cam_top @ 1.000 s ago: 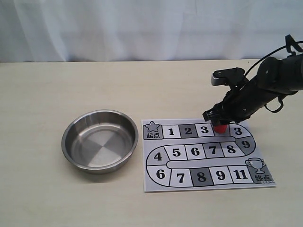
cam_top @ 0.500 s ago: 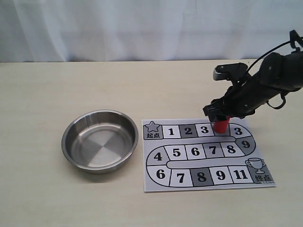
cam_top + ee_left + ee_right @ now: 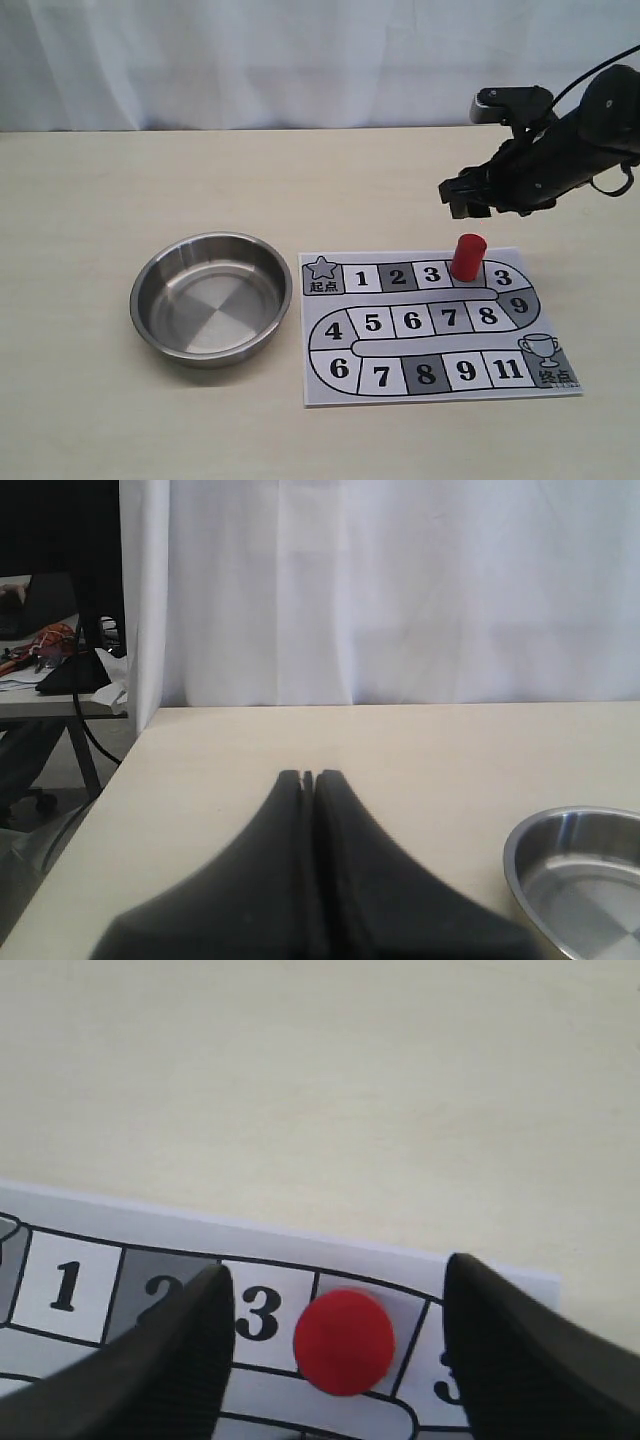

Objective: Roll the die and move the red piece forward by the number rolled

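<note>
Above the upright red piece (image 3: 467, 256) on the board (image 3: 412, 322), right end effector (image 3: 466, 198), wide open, empty.

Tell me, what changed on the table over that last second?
The right pincer let go of the red piece and lifted up and away to the right, jaws open. The piece was left standing upright on the square after the first 3. The bowl and the board did not move.
</note>
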You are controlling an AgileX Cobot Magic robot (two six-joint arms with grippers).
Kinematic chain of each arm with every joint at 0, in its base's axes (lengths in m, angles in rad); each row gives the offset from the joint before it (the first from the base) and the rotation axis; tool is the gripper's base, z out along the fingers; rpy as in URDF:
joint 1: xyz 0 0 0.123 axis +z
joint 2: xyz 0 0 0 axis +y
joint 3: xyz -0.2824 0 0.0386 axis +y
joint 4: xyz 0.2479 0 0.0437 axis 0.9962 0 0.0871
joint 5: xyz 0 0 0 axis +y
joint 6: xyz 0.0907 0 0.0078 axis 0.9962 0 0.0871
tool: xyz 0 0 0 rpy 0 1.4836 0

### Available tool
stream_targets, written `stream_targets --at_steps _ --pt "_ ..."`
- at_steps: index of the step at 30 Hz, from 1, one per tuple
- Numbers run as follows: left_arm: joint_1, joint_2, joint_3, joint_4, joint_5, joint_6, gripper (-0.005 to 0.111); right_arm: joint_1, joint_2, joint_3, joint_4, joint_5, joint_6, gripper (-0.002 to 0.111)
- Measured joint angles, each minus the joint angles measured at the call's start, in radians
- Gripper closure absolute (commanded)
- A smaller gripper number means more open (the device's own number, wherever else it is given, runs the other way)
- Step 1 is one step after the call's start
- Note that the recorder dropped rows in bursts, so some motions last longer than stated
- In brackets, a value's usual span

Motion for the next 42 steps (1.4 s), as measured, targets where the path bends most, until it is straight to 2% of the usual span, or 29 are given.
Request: stream_targets --at_steps 7,12,19,25,36,42 --pt "0.000 0.000 0.000 0.000 0.000 0.000 0.107 0.000 -0.050 0.000 -0.309 0.117 0.225 0.104" --pt "0.000 0.000 0.000 0.000 0.000 0.000 0.107 -0.022 -0.053 0.000 -0.379 0.189 0.273 0.104" --pt "0.000 0.000 0.000 0.000 0.000 0.000 0.107 -0.143 -0.053 0.000 -0.336 0.225 0.263 0.104" --pt "0.000 0.000 0.000 0.000 0.000 0.000 0.107 -0.213 -0.053 0.000 -0.189 0.250 0.129 0.104" --pt "0.000 0.000 0.000 0.000 0.000 0.000 0.107 -0.217 -0.087 0.000 -0.164 0.257 0.060 0.104" --pt "0.000 0.000 0.000 0.000 0.000 0.000 0.107 -0.217 -0.274 0.060 -0.164 0.286 0.036 0.104"
